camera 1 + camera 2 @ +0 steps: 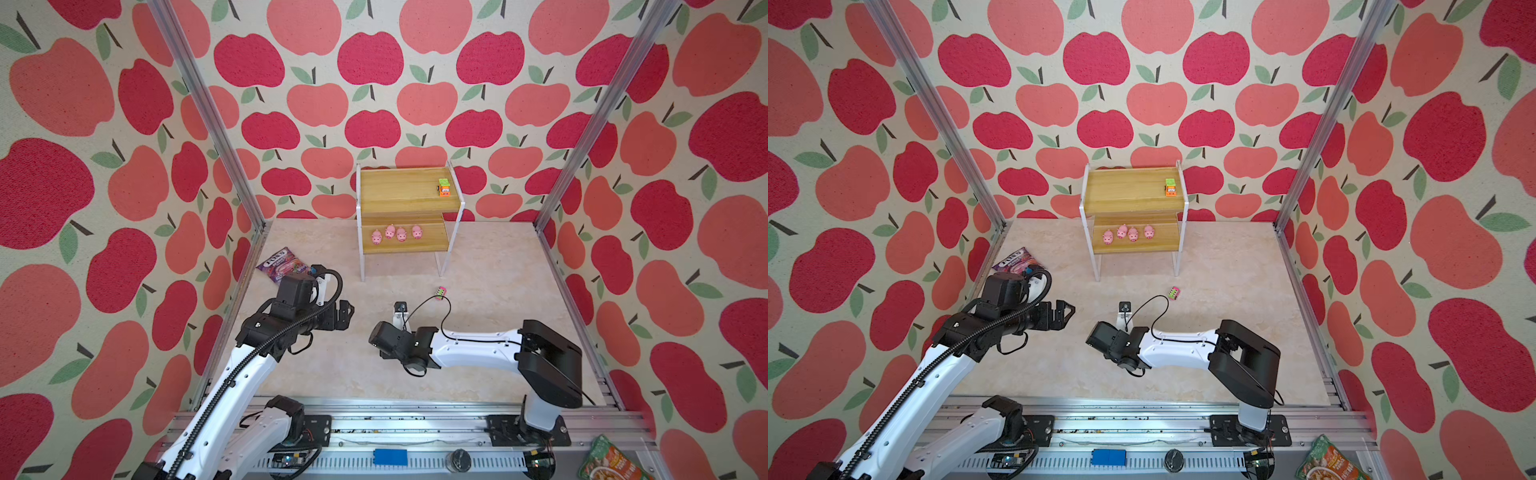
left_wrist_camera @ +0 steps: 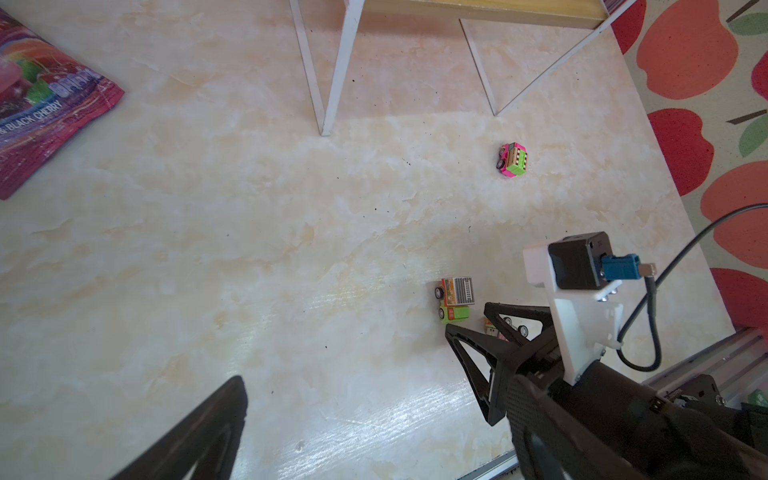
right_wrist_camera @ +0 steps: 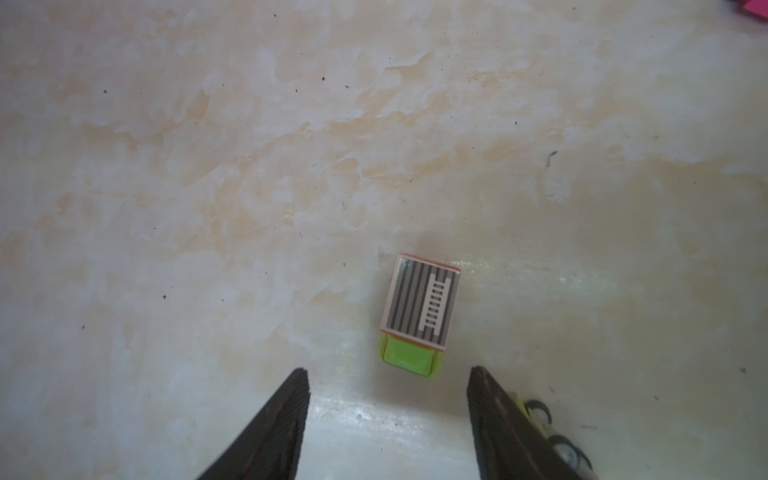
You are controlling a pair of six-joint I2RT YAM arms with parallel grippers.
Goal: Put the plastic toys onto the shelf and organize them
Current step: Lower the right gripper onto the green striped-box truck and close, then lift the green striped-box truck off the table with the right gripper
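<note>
1. The marbled beige tabletop [image 1: 332, 374] is open floor between the two arms and on to the two-tier shelf of light wooden boards on a thin white metal frame [image 1: 409, 199]. The shelf stands against the far wall.
2. The left gripper [image 1: 348, 313] hovers above the floor with its jaws wide apart, holding nothing. It is near the purple candy bag [image 1: 282, 264], which lies at the left edge.
3. The right gripper [image 3: 390, 374] points down at the floor, its jaws apart with nothing between them. The green-cabbed toy truck with a striped ladder roof [image 3: 419, 316] stands just ahead of the gap, untouched.
4. A yellow toy vehicle [image 3: 538, 412] lies on its side just beside the outer face of one finger. Whether they touch cannot be told.
5. A pink-and-green toy vehicle [image 1: 441, 293] sits alone between the right gripper and the shelf's front legs.
6. Four pink pig figures [image 1: 401, 234] stand in a row on the lower board. An orange-and-green toy vehicle [image 1: 444, 188] sits at the right end of the upper board.
7. In both top views the right arm's wrist hides its gripper and the two toys beneath it. The left wrist view shows both left fingers, blurred, at its bottom edge.
</note>
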